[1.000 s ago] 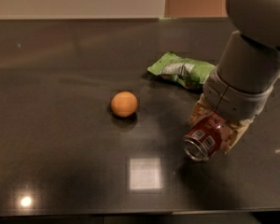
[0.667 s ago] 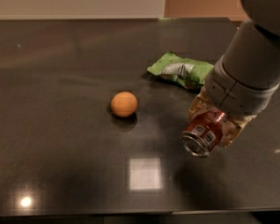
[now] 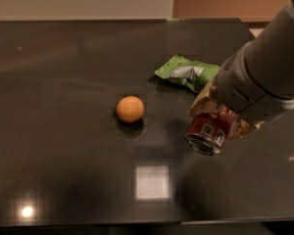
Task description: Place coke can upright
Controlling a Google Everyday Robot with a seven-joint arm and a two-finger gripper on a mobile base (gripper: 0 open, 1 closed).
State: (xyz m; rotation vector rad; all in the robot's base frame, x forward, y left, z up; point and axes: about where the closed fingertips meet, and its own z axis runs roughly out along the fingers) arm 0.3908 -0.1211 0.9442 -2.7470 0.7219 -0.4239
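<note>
Pincer at the end of the grey arm, clenched on the coke can, its pale fingers pressed against the can's sides. The can lies at 4 o'clock from the orange ball and at 6 o'clock from the green snack bag, over the dark worktop. It is tilted: its long axis runs from 1 to 7 o'clock, silver rim lowest.
</note>
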